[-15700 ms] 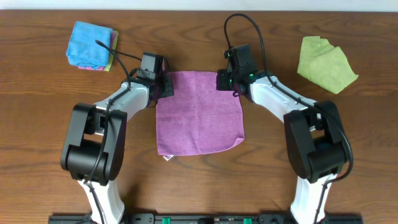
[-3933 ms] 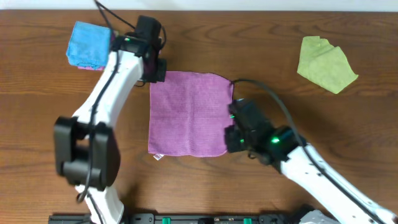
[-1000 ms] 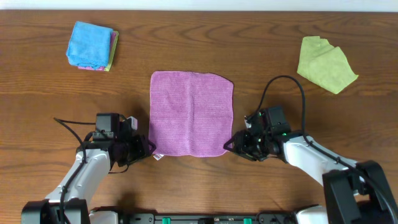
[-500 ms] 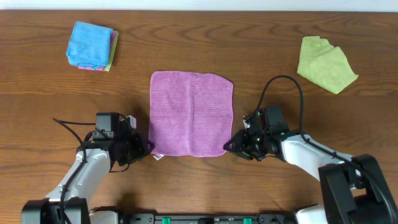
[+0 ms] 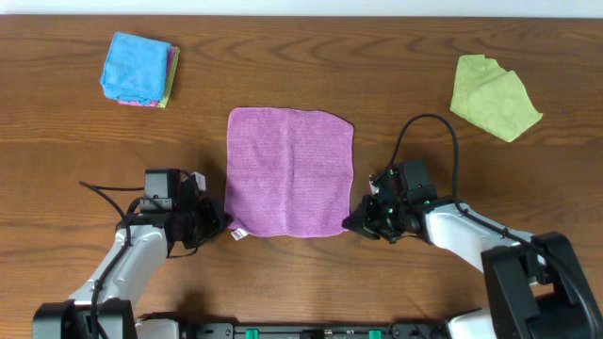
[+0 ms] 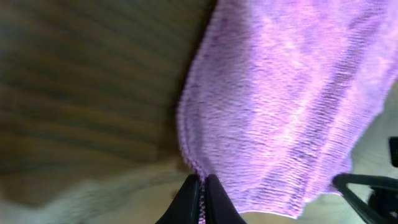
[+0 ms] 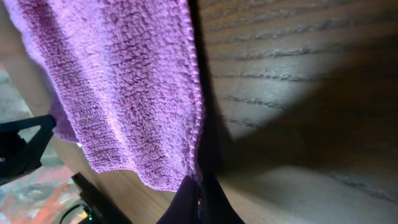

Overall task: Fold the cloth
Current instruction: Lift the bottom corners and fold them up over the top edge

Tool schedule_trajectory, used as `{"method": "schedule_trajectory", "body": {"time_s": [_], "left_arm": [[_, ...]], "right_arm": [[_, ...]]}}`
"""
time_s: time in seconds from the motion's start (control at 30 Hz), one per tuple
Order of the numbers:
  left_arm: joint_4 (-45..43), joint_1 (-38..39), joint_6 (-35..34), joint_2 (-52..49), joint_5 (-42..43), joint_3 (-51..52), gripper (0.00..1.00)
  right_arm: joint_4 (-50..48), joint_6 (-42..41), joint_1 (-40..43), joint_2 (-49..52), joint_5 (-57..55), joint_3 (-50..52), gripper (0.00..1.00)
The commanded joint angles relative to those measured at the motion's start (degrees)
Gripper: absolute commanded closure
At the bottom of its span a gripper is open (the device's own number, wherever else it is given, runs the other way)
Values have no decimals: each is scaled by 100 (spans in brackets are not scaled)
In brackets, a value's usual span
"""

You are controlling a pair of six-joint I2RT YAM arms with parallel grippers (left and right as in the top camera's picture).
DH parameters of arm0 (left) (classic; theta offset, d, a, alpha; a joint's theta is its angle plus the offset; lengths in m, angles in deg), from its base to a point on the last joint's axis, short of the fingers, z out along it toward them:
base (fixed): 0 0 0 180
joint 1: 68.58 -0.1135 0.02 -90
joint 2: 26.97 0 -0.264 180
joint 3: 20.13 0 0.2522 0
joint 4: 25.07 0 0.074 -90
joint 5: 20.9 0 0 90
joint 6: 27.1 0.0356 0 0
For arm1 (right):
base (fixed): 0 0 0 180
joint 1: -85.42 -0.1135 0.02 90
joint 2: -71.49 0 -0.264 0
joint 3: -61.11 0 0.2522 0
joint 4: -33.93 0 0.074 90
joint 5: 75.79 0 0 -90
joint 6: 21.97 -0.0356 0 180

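Note:
The purple cloth [image 5: 289, 170] lies flat and spread out in the middle of the table, its small white tag [image 5: 239, 234] at the near left corner. My left gripper [image 5: 219, 224] is shut on the cloth's near left corner; in the left wrist view the black fingertips [image 6: 211, 200] pinch the cloth's edge [image 6: 189, 163]. At the near right corner, my right gripper [image 5: 350, 223] is likewise shut on the cloth. The right wrist view shows the hem [image 7: 196, 112] running down between the closed gripper [image 7: 200, 198].
A bright blue folded cloth [image 5: 138, 69] sits at the far left on a small stack. A lime-green crumpled cloth [image 5: 492, 97] lies at the far right. Both arms stretch low over the near table edge.
Both grippers have closed on the cloth's near corners, having been open beside them a second ago. The cloth has barely shifted.

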Motion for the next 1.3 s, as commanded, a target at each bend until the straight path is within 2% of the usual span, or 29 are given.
{"method": "schedule_trajectory", "body": {"time_s": [0.0, 0.27, 0.37, 0.5, 0.67, 1.07, 1.27], "left_arm": [[-15, -35, -87, -50, 409, -35, 94], [-24, -35, -57, 66, 575, -260, 94], [-20, -33, 210, 192, 560, -564, 94], [24, -24, 448, 229, 201, -1073, 94], [20, 13, 549, 229, -79, -1327, 94], [-699, 570, 577, 219, -1309, -1377, 94], [-713, 570, 608, 219, -1451, -1484, 94]], "right_arm": [[-131, -13, -26, 35, 380, 13, 99], [-249, -2, -26, -446, 540, -173, 99], [-267, 15, -26, -828, 374, -308, 98], [-219, 127, -26, -1257, 26, -588, 98], [-133, 162, -26, -1305, -258, -699, 98], [-68, 245, -28, -1305, -1558, -761, 99], [726, 763, -33, -1303, -2640, -1233, 98]]}}
